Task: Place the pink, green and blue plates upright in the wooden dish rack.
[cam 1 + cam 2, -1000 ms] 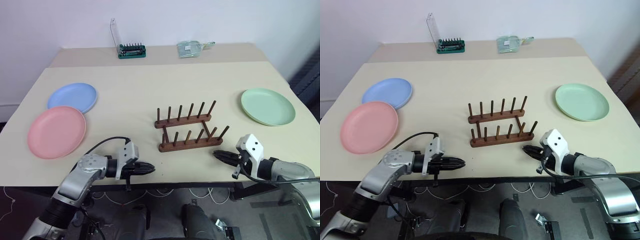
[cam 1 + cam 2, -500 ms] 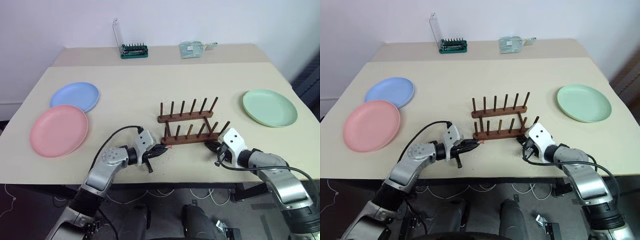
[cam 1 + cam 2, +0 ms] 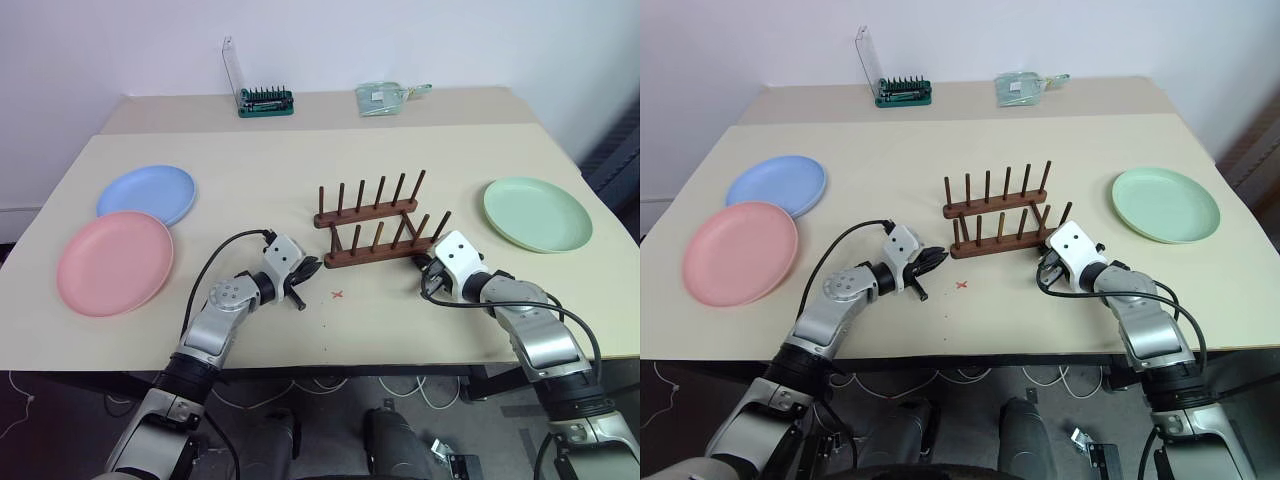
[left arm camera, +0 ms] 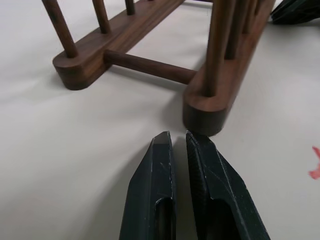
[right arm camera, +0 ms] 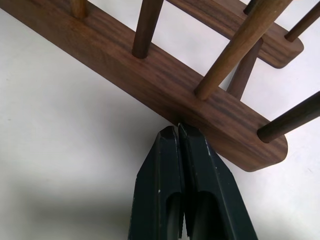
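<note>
Wooden dish rack [image 3: 377, 232]: I feared pushing tipped it.
Left gripper [image 4: 181, 141]: closed, empty, at its nine o'clock.
Right gripper [image 5: 178, 132]: closed, empty, at four o'clock.

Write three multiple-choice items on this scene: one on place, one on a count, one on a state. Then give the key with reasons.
1. Where does the green plate lie?
A. In the rack
B. Flat on the table, on the robot's right of the rack
C. On top of the pink plate

2. How many plates stand in the rack?
A. None
B. One
C. Three

3. How are the right gripper's fingers?
A. Wide open
B. Shut on a plate
C. Shut, holding nothing

Key: 1 B, it lies flat, apart from the rack. 2 A, the pink plate, blue plate and green plate all lie on the table. 3 C, the right wrist view shows its fingers pressed together at the rack's rail.
</note>
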`<state>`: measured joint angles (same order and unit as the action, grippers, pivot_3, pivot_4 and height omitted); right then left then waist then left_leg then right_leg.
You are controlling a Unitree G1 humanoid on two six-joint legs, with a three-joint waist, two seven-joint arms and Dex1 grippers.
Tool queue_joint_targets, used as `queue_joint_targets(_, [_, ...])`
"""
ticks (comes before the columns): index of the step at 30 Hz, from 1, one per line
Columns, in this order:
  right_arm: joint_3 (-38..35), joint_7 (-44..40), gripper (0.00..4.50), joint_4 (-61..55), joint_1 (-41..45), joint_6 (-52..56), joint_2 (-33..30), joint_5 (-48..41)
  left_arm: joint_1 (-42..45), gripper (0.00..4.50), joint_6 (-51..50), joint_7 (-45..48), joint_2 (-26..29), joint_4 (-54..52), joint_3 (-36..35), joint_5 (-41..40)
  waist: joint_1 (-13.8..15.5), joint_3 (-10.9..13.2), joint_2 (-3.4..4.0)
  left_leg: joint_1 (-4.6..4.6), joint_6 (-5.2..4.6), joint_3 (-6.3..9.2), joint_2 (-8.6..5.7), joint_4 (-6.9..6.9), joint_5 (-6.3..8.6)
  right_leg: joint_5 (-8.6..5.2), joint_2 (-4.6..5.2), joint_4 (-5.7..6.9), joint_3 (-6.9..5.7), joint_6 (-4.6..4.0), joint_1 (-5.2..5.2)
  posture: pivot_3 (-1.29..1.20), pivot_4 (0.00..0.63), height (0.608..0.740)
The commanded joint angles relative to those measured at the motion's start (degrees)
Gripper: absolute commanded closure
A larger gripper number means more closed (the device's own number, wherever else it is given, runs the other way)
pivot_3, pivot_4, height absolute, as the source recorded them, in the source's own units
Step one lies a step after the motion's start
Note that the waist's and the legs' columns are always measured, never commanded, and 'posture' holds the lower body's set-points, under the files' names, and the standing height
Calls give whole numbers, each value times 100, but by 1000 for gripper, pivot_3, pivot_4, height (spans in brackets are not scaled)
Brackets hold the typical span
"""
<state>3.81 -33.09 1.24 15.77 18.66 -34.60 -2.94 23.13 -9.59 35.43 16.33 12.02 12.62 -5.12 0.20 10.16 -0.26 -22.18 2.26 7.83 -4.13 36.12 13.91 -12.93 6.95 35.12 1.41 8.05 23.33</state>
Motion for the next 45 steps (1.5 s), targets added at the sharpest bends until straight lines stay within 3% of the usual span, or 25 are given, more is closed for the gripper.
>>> queue_joint_targets(1, [-79,-22,4439,-112,-53,-88,17,17,-113,4027,10,-42,97,28,-86,112,-7,0,0,0,0,0,0,0,0,0,0,0,0,0,0,0,150,740])
queue_joint_targets(12, [-292,-402,4439,-556,-520,19,-195,-191,-656,4027,-602,1438,557,-1117,241,-576,-94,-1,3,1,-1,2,1,-8,1,-2,0,0,0,1,0,0,150,740])
queue_joint_targets(22, [-340,-327,4439,-649,-576,86,-138,-184,1,4027,-402,-293,-444,83,111,311,-9,-3,0,3,-1,3,-2,3,1,-1,0,-4,0,2,-11,0,150,740])
queue_joint_targets(34, [-415,-342,4439,-718,-636,100,-191,-210,27,4027,-229,-558,-247,322,-105,335,-96,-5,0,11,-1,3,-1,-2,0,-2,0,-1,0,3,-12,0,150,740])
queue_joint_targets(37, [-513,-493,4439,-801,-693,42,-284,-327,-229,4027,-370,-81,46,-55,-64,167,-120,-5,0,15,-1,2,2,-6,1,-2,-2,2,0,3,-12,0,150,740])
queue_joint_targets(45, [-1333,-948,4439,-755,-851,36,-834,-828,-1742,4027,-533,1418,1528,-1245,-242,-465,-123,-13,14,17,1,0,6,-19,7,-7,-2,-2,2,0,-8,0,150,740])
